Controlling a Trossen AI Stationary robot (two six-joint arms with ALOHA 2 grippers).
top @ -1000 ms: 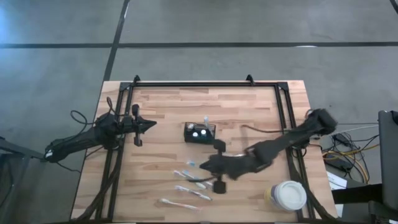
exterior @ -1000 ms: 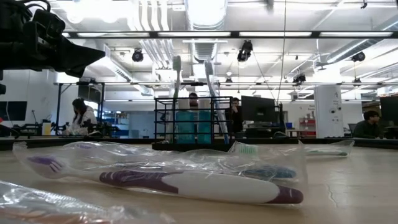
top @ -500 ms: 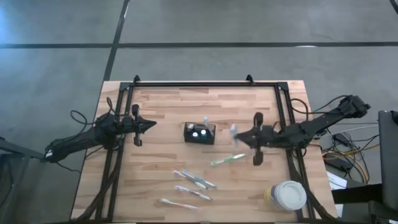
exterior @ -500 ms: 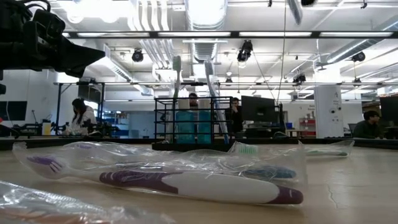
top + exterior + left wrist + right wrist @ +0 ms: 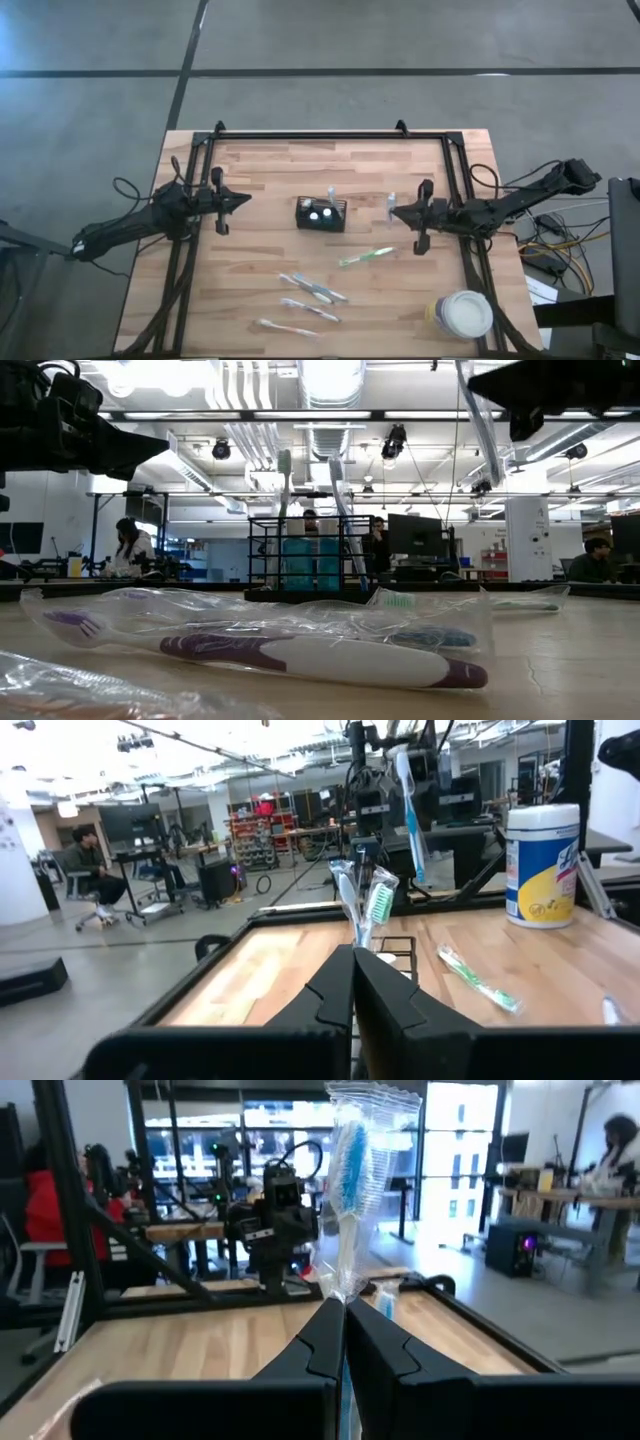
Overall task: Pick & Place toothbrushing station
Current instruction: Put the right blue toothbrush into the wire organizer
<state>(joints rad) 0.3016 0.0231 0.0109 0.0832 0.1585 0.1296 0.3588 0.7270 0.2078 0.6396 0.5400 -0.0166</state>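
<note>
At the centre of the surface (image 5: 260, 180) stands the caddy (image 5: 321, 214), with two brushes already upright in it. To its 3 o'clock, well apart, the right hand (image 5: 397, 212) is clenched on a wrapped blue brush (image 5: 349, 1165) — it grips the brush near the neck, so the head stands just above the fingers and the handle hangs below. I judge the main risk is here: the loose plastic wrap may slip in the grip, or the long brush may swing and knock the two brushes standing in the caddy, or miss the narrow opening. The left hand (image 5: 243, 200) waits at the caddy's 9 o'clock, fingers pressed together and holding nothing. Other wrapped brushes lie toward 6 o'clock.
</note>
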